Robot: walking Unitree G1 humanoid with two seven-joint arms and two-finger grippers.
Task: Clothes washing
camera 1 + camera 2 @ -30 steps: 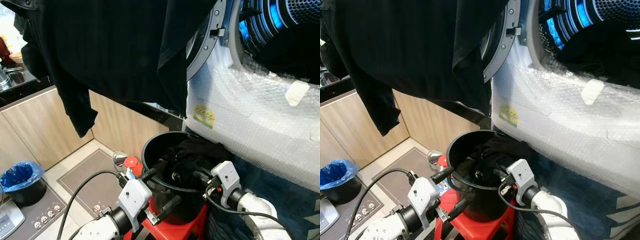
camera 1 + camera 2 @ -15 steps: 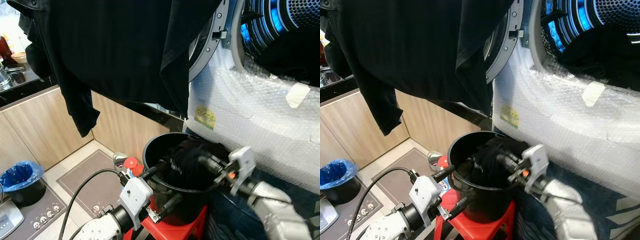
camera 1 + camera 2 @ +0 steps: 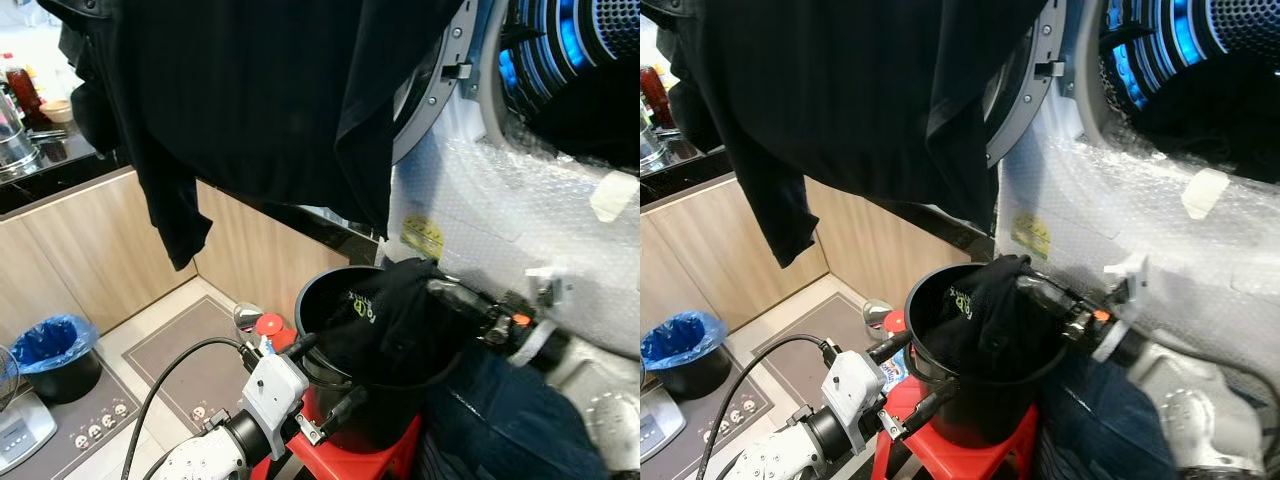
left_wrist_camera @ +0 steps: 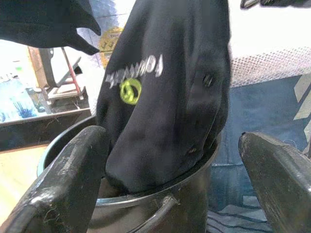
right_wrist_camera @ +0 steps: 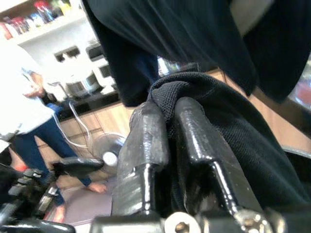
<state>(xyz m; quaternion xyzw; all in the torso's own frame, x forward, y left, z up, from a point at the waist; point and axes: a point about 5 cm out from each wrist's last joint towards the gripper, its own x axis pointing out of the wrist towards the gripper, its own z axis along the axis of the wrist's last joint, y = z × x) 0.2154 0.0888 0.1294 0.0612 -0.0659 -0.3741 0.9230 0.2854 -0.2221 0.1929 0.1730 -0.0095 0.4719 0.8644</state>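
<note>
Above the black bucket [image 3: 375,405], right pincer [image 3: 437,287] pinches a black garment [image 3: 385,320], lifting it, presumably toward the washer drum [image 3: 575,70]. Left pincer [image 3: 330,378], spread, hovers in front of the bucket.

Black garment [image 3: 390,320] with yellow-green logo, black bucket [image 3: 330,385], red stool [image 3: 350,462], blue-lit drum [image 3: 560,40], blue bin bag [image 3: 45,342], pale wood cabinets [image 3: 80,255].
</note>
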